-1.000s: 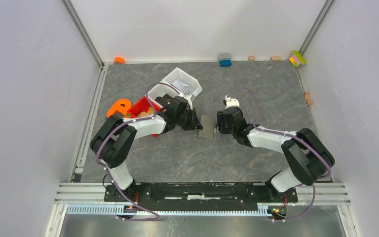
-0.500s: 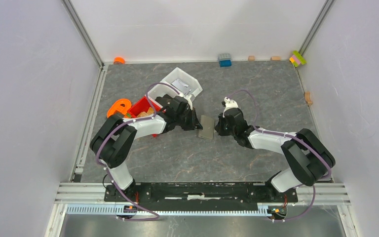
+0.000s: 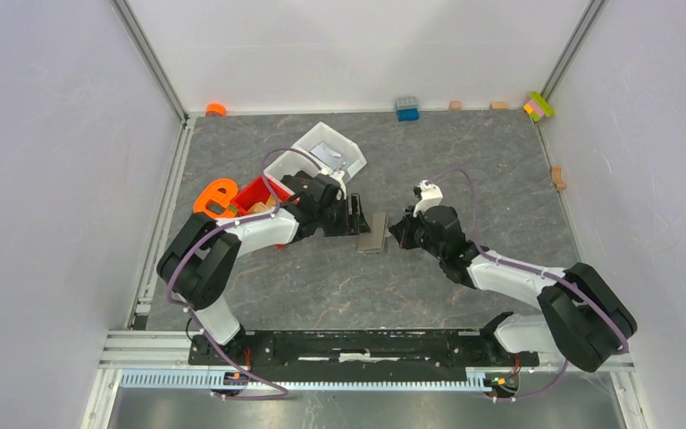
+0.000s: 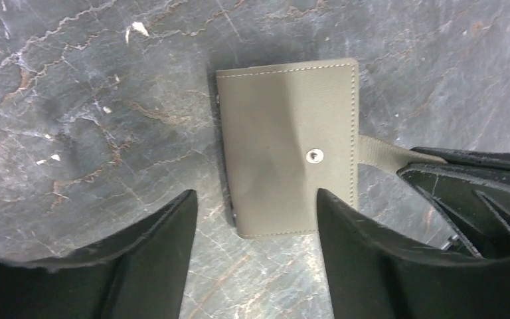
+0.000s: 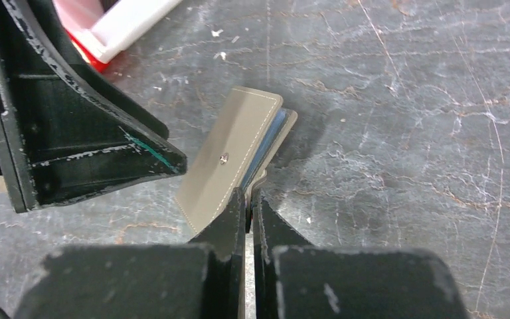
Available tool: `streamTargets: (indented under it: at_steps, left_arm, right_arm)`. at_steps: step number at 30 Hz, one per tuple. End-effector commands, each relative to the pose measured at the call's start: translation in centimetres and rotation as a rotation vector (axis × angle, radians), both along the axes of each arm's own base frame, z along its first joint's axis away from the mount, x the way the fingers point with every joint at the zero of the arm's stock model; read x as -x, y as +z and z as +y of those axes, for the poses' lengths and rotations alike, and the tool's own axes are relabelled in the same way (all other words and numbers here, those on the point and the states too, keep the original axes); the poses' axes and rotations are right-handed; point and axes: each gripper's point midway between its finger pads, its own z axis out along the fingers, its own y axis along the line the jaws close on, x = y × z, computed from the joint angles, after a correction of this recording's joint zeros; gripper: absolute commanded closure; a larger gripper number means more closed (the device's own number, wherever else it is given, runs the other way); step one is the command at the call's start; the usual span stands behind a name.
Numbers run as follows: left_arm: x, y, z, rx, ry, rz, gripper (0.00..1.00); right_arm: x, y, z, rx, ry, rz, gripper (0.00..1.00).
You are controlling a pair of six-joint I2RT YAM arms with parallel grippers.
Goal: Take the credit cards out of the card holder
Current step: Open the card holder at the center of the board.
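Observation:
The taupe card holder is held tilted by its strap over the dark table between my two grippers, snap button up. In the right wrist view its flaps gape a little and the blue edge of a credit card shows between them. My right gripper is shut on the holder's strap at its right edge. The left gripper is open at the holder's left side, its fingers astride one end and not touching it.
A white bin and a red bin stand just behind the left arm, with an orange piece beside them. A blue block and small blocks line the back wall; a wooden block lies at the right edge.
The left gripper has opened and let go of the card holder. The right gripper has shut on the holder's strap, and the right arm has shifted a little to the right.

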Motion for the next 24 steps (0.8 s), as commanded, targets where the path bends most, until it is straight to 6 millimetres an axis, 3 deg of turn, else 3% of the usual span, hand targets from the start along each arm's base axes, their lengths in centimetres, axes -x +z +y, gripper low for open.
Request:
streamTargets:
  at_steps: [1, 3, 4, 8, 18, 22, 24]
  left_arm:
    - [0.0, 3.5, -1.5, 0.048, -0.066, -0.116, 0.23]
    - [0.7, 4.4, -2.8, 0.136, -0.127, -0.130, 0.01]
    - [0.8, 4.7, -3.1, 0.158, -0.137, -0.136, 0.00]
    - [0.7, 4.7, -2.9, 0.143, -0.135, -0.147, 0.00]
    - [-0.3, 3.3, -1.9, 0.038, -0.088, -0.123, 0.27]
    - [-0.5, 3.4, -0.9, -0.008, -0.068, -0.137, 0.28]
    - [-0.5, 3.5, -0.8, -0.017, -0.064, -0.141, 0.21]
  right_arm:
    - [-0.6, 3.8, 1.1, -0.089, 0.044, -0.145, 1.00]
    - [-0.2, 4.0, 1.4, -0.100, 0.066, -0.148, 1.00]
    - [-0.2, 4.0, 1.4, -0.100, 0.070, -0.148, 1.00]
    - [-0.2, 3.9, 1.6, -0.099, 0.076, -0.144, 1.00]
    - [-0.2, 4.3, 1.3, -0.102, 0.070, -0.164, 1.00]
    - [-0.2, 4.5, 1.1, -0.101, 0.061, -0.171, 1.00]
    - [-0.2, 4.8, 1.1, -0.104, 0.061, -0.180, 1.00]
